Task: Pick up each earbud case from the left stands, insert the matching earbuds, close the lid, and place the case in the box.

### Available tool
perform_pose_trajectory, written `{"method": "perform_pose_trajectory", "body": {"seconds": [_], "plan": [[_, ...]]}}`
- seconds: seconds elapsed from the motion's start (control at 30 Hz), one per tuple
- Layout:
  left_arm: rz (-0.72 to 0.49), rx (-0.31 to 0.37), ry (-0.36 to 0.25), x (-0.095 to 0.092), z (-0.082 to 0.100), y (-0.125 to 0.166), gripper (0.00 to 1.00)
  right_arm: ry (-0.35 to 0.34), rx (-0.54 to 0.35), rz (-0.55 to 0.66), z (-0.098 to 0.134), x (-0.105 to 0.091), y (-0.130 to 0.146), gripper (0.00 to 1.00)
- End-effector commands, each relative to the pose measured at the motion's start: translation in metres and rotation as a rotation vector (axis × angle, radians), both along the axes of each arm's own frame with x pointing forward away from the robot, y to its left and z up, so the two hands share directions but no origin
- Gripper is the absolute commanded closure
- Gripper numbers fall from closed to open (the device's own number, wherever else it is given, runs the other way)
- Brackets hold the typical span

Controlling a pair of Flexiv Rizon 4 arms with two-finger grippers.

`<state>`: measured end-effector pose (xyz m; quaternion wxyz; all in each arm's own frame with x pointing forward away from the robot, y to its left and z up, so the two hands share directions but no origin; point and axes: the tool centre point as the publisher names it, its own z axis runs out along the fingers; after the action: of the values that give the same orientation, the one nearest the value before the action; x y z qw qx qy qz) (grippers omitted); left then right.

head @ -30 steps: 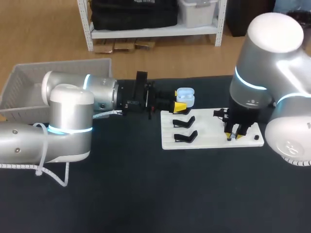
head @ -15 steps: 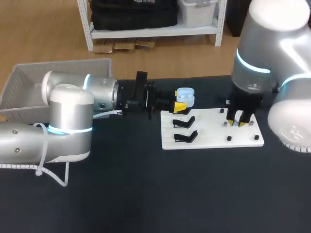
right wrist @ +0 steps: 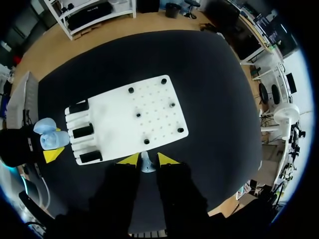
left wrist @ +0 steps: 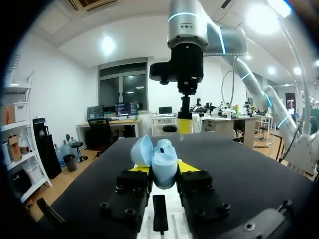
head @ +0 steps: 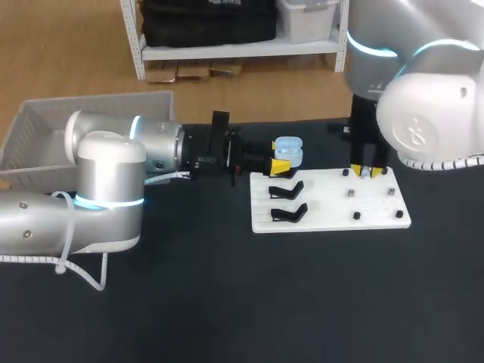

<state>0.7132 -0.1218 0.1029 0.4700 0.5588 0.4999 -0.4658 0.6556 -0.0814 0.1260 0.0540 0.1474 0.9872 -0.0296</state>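
A black table (head: 189, 302) fills the scene, matte and dark from near edge to far. The left arm (head: 106, 181) lies low across its left half, and the right arm (head: 423, 113) comes down steeply at the far right. Off the table's far left corner sits the box (head: 45, 128), a pale slatted basket. Right of centre a flat white board (head: 333, 204) lies on the table. Its left end carries black stands (head: 289, 214), and small dark pegs (head: 356, 216) dot its right half. The left gripper (left wrist: 163, 169) points right along the table, just off the board's far left corner. It is clamped from both sides on the light blue earbud case (left wrist: 157, 159), which is held off the stands with its lid hinged open. The right gripper (right wrist: 148, 159) hangs fingers-down over the far edge of the board's right half. Its yellow tips pinch a small pale earbud (right wrist: 144, 162) between them, well apart from the case.
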Motion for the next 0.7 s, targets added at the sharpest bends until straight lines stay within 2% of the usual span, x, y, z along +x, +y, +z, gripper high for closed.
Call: {"method": "perform_pose_trajectory", "body": {"seconds": [0.03,0.2,0.27,0.47,0.7], "plan": [[0.006,-0.003,-0.004,-0.002,-0.001,0.0,1.0,0.0,-0.002,-0.001,0.0,0.0,0.001,1.0],[0.006,-0.003,-0.004,-0.002,-0.001,0.0,1.0,0.0,-0.002,-0.001,0.0,0.0,0.001,1.0],[0.006,-0.003,-0.004,-0.002,-0.001,0.0,1.0,-0.041,0.023,0.042,0.007,0.005,0.004,1.0],[0.006,-0.003,-0.004,-0.002,-0.001,0.0,1.0,-0.134,-0.03,0.259,0.022,0.017,0.041,1.0],[0.006,-0.003,-0.004,-0.002,-0.001,0.0,1.0,-0.149,-0.119,0.508,0.033,0.023,0.081,1.0]]}}
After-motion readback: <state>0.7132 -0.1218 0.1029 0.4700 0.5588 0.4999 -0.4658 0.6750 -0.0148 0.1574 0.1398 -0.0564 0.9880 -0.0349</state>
